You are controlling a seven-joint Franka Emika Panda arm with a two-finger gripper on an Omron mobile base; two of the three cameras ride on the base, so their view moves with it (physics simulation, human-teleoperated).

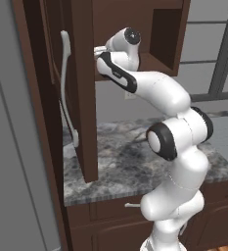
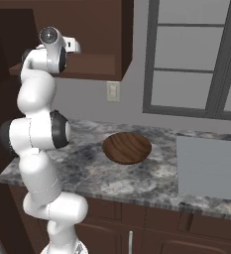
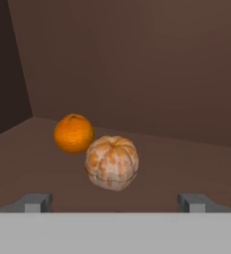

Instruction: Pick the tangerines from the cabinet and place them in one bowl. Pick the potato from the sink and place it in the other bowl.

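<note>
1. Two tangerines sit on the cabinet [image 1: 86,98] shelf at frame centre in the hand view: an unpeeled orange tangerine [image 3: 74,132] and, touching it at lower right, a paler peeled tangerine [image 3: 112,161].
2. Gripper [image 3: 115,202]: fingertips at the bottom edge, spread wide, with nothing between them; the peeled fruit lies just beyond the gap.
3. Right base view: a wooden bowl [image 2: 127,147] rests on the granite counter [image 2: 87,173], centre frame, with the sink [image 2: 208,166] at right.

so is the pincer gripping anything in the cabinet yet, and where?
Nothing held. The pincer is open, its tips short of the peeled pale-orange tangerine; the unpeeled bright orange tangerine sits behind it.
</note>
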